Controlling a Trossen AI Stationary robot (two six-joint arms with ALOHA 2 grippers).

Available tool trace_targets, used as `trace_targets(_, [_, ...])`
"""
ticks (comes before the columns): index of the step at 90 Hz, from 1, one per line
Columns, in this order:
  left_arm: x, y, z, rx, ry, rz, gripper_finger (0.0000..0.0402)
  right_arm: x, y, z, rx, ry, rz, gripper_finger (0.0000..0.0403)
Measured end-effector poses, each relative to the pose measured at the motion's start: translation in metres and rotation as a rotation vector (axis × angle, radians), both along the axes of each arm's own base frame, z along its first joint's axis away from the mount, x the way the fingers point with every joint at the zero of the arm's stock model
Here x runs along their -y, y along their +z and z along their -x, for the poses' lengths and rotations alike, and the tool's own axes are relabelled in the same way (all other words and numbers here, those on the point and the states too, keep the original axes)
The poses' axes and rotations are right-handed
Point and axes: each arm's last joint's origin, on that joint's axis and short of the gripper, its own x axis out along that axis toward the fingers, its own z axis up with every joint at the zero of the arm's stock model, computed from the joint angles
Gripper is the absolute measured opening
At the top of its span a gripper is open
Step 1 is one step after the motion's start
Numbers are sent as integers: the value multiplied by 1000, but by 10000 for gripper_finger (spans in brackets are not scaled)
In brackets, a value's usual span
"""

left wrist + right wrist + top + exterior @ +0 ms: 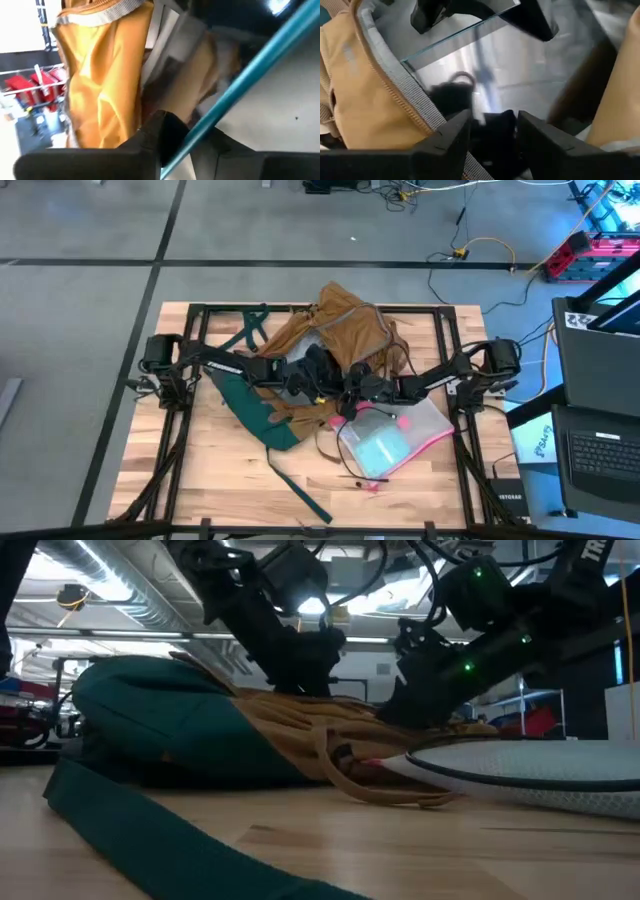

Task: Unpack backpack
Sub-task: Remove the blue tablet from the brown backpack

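Tan-brown fabric of the backpack [335, 330] lies bunched at the bench's [200, 470] middle, toward the far edge, teal straps trailing to the near edge. From overhead I see both arms converge on it, but their fingertips are buried in the folds. The right wrist view alone shows the right gripper [492, 131] with fingers parted at the grey-lined opening, around something dark I cannot identify. For the left gripper [318, 375] I cannot tell open from closed; its wrist view is crowded by fabric. A clear pink-edged pouch [395, 440] lies beside the backpack, toward the right edge.
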Motion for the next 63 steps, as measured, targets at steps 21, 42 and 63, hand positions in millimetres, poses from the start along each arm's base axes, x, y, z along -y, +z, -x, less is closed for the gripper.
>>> trace_targets(21, [13, 7, 5, -14, 94, -129, 13, -15, 30, 4, 91, 95, 57, 154])
trace_targets(42, [10, 31, 16, 45, 235, -207, 12, -28, 40, 6, 127, 172, 82, 154])
trace_targets(63, [6, 74, 37, 196, 334, -184, 12, -40, 43, 8, 123, 243, 149, 154])
